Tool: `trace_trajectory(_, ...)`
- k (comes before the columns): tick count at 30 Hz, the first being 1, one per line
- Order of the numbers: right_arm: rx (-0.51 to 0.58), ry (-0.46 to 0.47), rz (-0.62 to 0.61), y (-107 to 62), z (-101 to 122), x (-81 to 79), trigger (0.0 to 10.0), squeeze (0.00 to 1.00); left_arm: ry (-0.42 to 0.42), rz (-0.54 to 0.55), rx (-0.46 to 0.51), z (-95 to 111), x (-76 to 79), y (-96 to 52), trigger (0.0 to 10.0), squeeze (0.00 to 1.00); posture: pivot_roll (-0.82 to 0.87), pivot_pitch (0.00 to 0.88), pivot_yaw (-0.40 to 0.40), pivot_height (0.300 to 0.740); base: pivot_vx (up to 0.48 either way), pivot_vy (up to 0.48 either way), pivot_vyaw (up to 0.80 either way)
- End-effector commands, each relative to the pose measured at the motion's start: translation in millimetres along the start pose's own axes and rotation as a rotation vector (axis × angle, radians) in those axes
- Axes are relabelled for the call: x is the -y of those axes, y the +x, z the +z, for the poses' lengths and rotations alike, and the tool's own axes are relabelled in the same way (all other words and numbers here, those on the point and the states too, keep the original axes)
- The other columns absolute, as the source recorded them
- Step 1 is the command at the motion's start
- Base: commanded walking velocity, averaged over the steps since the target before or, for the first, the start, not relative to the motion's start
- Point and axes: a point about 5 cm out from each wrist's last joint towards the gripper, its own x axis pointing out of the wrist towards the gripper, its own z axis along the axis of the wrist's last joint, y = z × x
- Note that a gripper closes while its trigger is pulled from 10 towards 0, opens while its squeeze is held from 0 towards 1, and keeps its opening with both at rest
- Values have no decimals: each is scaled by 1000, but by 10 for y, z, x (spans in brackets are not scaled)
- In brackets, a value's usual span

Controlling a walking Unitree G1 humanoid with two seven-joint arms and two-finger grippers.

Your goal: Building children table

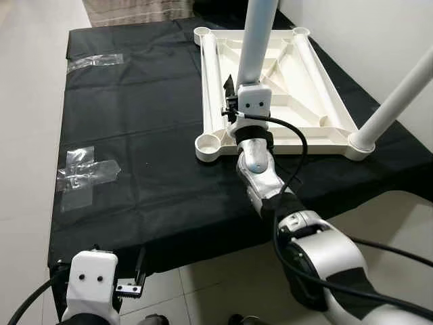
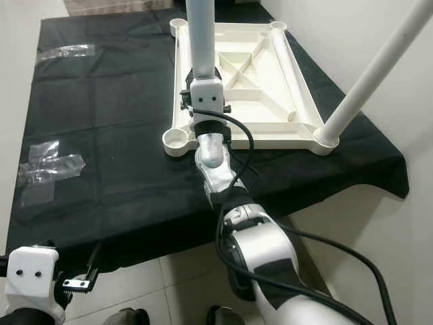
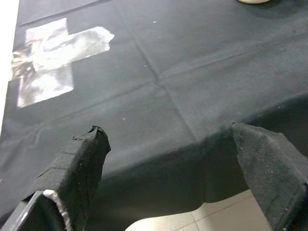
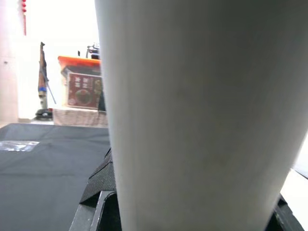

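The table top [image 1: 274, 88] lies upside down on the black cloth [image 1: 135, 142], upper middle of your head view, ribbed underside facing up. Your right gripper [image 1: 233, 101] is clamped on a white leg [image 1: 257, 37] that stands up from the near-left part of the top; in the wrist view that leg [image 4: 202, 110] sits right between the black fingers [image 4: 98, 180], touching them on both sides. The silver right arm [image 1: 260, 169] runs from lower right up to that grip, with a black cable [image 1: 298, 145] looping beside it.

A second leg [image 1: 399, 101] already stands in the near-right corner socket, leaning toward the right edge of the frame. The near-left corner socket [image 1: 208, 143] is open, just beside your wrist.

Your left gripper [image 1: 128, 274] hangs low at the bottom left, at the near edge of the cloth over the tiled floor [image 1: 203, 291]. Its fingers [image 3: 79, 171] stand wide apart with nothing between them.

Two patches of clear tape lie on the cloth: one [image 1: 84, 172] at mid left, another [image 1: 95, 62] at upper left.
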Motion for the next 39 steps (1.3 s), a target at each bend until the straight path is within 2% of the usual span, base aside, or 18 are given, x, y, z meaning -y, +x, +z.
trace_trajectory(1,-176,0,31,-210,-324,18,10000,0,14,9,-38,-72,-14,18,10000,0,131,268,-72,740,0,0,0)
trace_trajectory(3,-206,21,120,-359,-393,32,10000,0,15,15,-27,-77,-23,94,10000,0,111,240,-72,740,0,0,0)
trace_trajectory(4,-206,21,120,-359,-393,32,10000,0,15,15,-27,-77,-23,94,10000,0,111,240,-72,740,0,0,0)
trace_trajectory(5,-253,40,193,-510,-426,38,10000,0,16,17,-22,-86,-31,155,10000,0,92,215,-69,740,0,0,0)
trace_trajectory(6,-253,40,193,-510,-426,38,10000,0,16,17,-22,-86,-31,155,10000,0,92,215,-69,740,0,0,0)
trace_trajectory(7,-283,60,239,-617,-416,39,10000,0,16,13,-17,-90,-28,188,10000,0,79,204,-65,740,0,0,0)
trace_trajectory(10,-303,79,269,-688,-404,30,10000,0,16,10,-14,-96,-25,212,10000,0,76,199,-64,740,0,0,0)
trace_trajectory(12,-381,137,357,-860,-378,-6,10000,0,18,6,-4,-101,-18,293,10000,0,57,171,-62,740,0,0,0)
trace_trajectory(15,-435,171,412,-947,-369,-28,10000,0,20,7,3,-100,-22,340,10000,0,50,157,-61,740,0,0,0)
trace_trajectory(16,-498,225,510,-1043,-304,-54,10000,0,22,12,14,-92,-35,405,10000,0,48,148,-62,740,0,0,0)
trace_trajectory(17,-508,234,529,-1055,-284,-54,10000,0,23,13,16,-90,-39,417,10000,0,48,148,-62,740,0,0,0)
trace_trajectory(22,-511,237,536,-1060,-271,-51,10000,0,23,14,17,-90,-40,422,10000,0,48,148,-62,740,0,0,0)
trace_trajectory(24,-477,259,630,-947,-61,-32,10000,0,23,19,22,-98,-50,453,10000,0,44,113,-69,740,0,0,0)
trace_trajectory(26,-418,215,682,-821,49,-2,10000,0,24,26,30,-107,-43,494,10000,0,53,88,-77,740,0,0,0)
trace_trajectory(30,-402,169,687,-780,91,27,10000,0,24,29,37,-109,-37,521,10000,0,53,88,-77,740,0,0,0)
trace_trajectory(31,-359,155,667,-673,150,43,10000,0,24,33,45,-101,-40,543,10000,0,62,66,-83,740,0,0,0)
trace_trajectory(34,-340,154,656,-607,206,55,10000,0,25,36,52,-96,-44,560,10000,0,62,66,-83,740,0,0,0)
trace_trajectory(39,-151,190,613,-303,600,99,10000,0,24,54,80,-88,-63,636,10000,0,64,13,-91,740,0,0,0)
